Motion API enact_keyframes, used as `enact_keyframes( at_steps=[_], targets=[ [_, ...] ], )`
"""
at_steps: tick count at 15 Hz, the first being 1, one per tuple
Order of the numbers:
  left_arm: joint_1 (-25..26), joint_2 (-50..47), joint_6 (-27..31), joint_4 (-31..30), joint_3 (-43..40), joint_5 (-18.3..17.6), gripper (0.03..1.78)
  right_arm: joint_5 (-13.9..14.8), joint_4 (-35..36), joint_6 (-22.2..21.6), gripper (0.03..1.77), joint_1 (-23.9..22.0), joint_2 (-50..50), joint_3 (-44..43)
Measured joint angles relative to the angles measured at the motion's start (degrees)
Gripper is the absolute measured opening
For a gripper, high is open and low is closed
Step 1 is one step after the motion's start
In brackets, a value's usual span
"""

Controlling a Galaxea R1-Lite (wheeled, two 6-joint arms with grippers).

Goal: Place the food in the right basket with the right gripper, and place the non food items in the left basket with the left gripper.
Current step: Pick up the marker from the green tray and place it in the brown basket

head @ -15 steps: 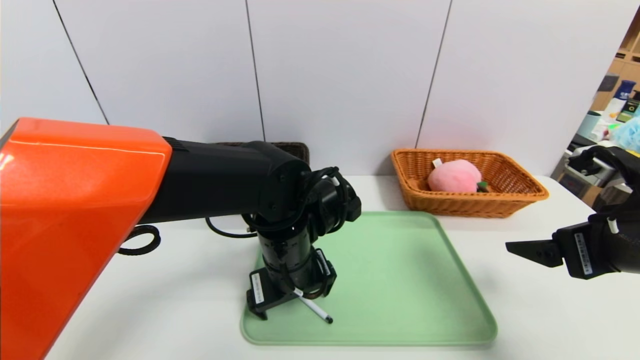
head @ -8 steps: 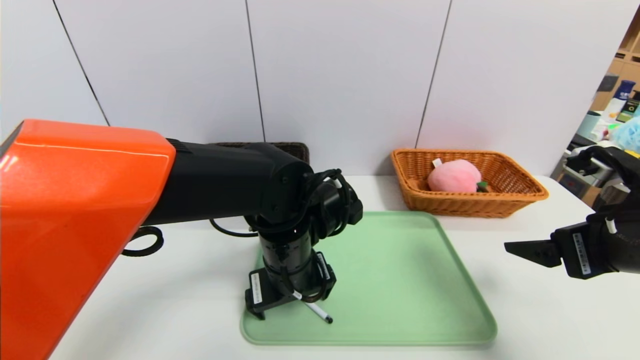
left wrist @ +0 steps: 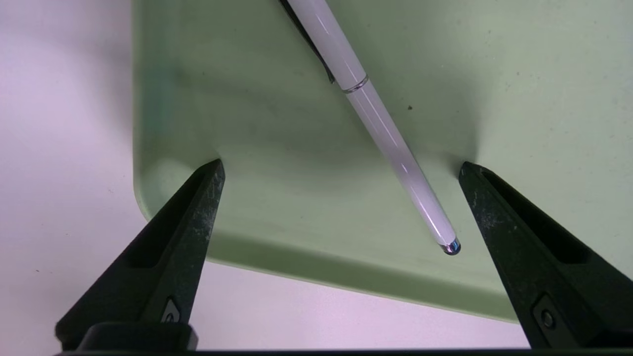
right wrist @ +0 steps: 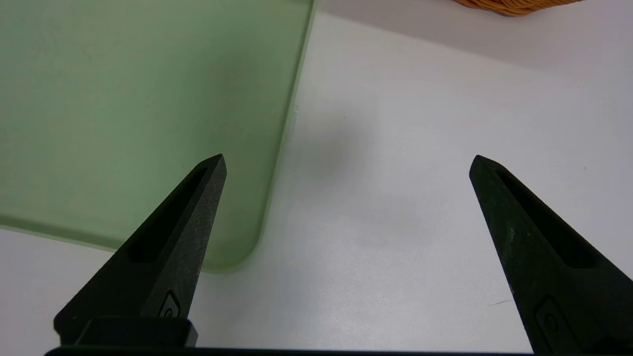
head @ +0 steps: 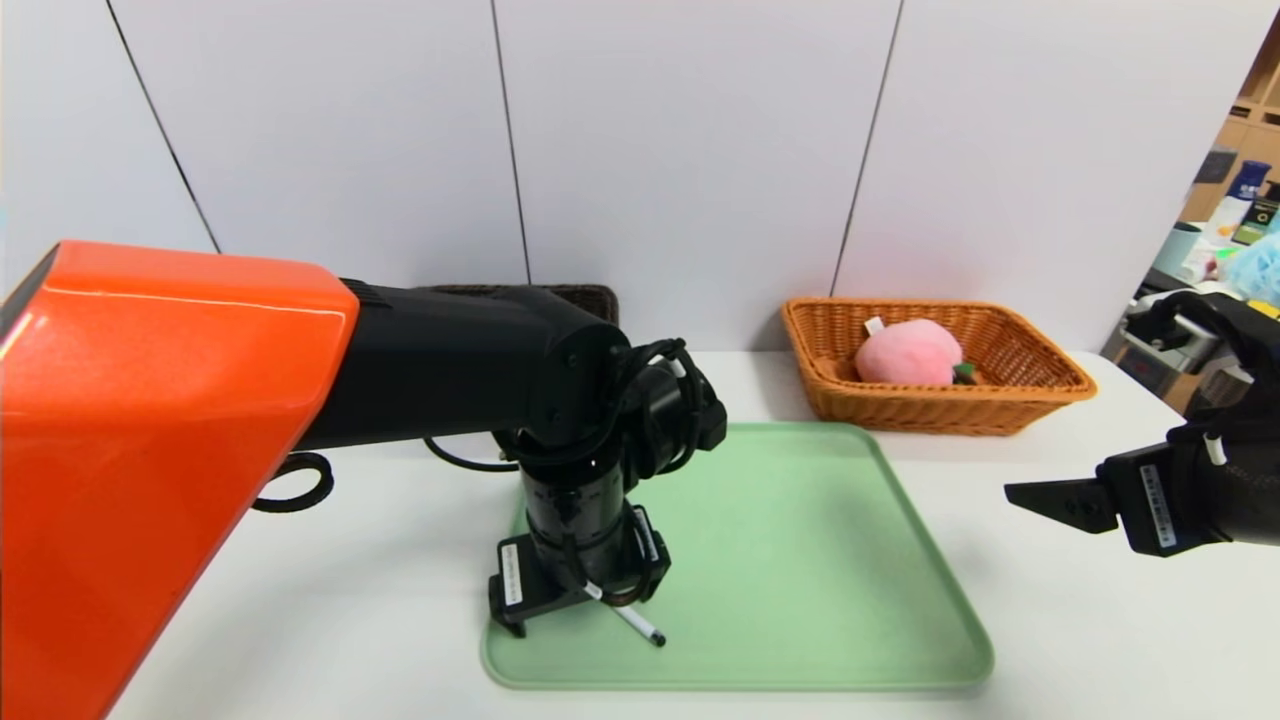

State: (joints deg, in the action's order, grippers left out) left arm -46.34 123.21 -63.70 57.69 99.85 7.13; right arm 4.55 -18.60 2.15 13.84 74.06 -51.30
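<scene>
A slim white pen [head: 635, 625] [left wrist: 381, 128] with a dark tip lies on the green tray [head: 820, 560] near its front left corner. My left gripper [head: 570, 615] [left wrist: 341, 164] points down over that corner. It is open, its fingers straddle the pen's end, and neither finger touches the pen. The pink plush peach [head: 908, 352] lies in the orange-tan right basket [head: 1060, 385] at the back right. The dark brown left basket [head: 590, 297] is mostly hidden behind my left arm. My right gripper [head: 1040, 497] [right wrist: 347, 158] hovers open and empty over the table, right of the tray.
The tray's right edge [right wrist: 123, 99] and a corner of the orange-tan basket [right wrist: 514, 5] show in the right wrist view. A black cable [head: 290, 480] loops on the table to the left. Shelves with clutter stand beyond the table's right side.
My left gripper has sunk slightly toward the pen. My right gripper has drifted a little left. Both stay open.
</scene>
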Motion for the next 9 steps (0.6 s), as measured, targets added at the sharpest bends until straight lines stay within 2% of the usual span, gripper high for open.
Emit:
enact_keyframes(
  at_steps=[6,9],
  targets=[
    [0.0,0.6,-0.9,0.3,2.2,-0.3,1.69,0.0,-0.1,0.0,1.70,0.1,0.0,0.1],
    [0.0,0.7,-0.9,0.8,2.7,-0.5,1.22,0.0,-0.1,0.0,1.70,0.0,-0.1,0.1]
  ],
)
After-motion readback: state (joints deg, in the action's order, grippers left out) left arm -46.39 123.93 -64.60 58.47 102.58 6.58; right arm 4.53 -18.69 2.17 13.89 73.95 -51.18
